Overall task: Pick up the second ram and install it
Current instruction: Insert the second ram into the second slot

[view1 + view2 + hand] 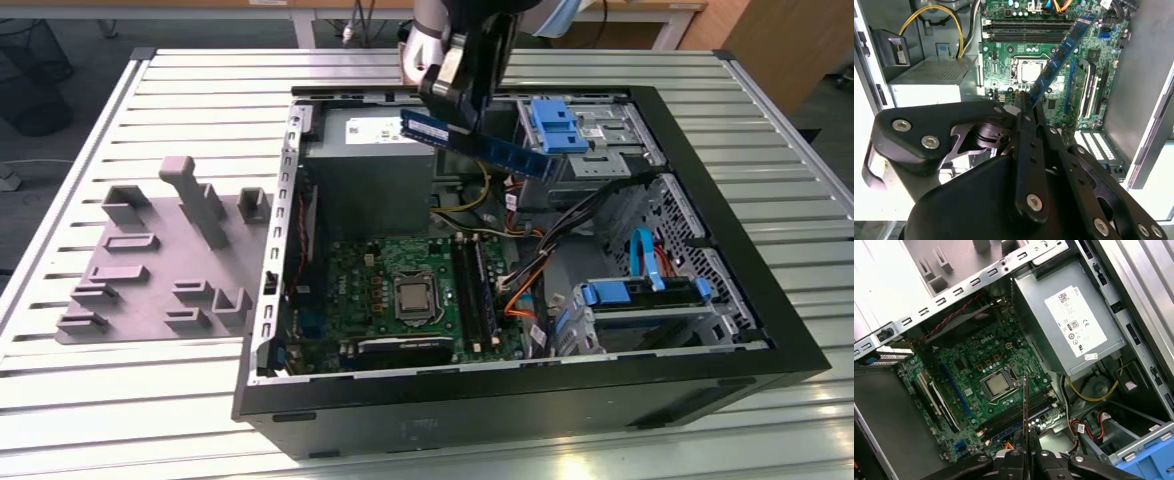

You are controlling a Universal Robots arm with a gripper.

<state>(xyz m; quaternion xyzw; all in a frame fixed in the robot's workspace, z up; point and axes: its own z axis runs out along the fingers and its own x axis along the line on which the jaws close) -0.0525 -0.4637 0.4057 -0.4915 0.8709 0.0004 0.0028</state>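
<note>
Arm reaches down from the far edge. The gripper [449, 104] is clenched on one end of the second ram [481, 143], holding it tilted in the air over the far half of the open computer case [534, 395], above the motherboard [1014, 55]. The case lies mid slatted tabletop [200, 80], and a grey fixture plate [147, 260] sits by the tabletop's edge at the exterior view's left.
</note>
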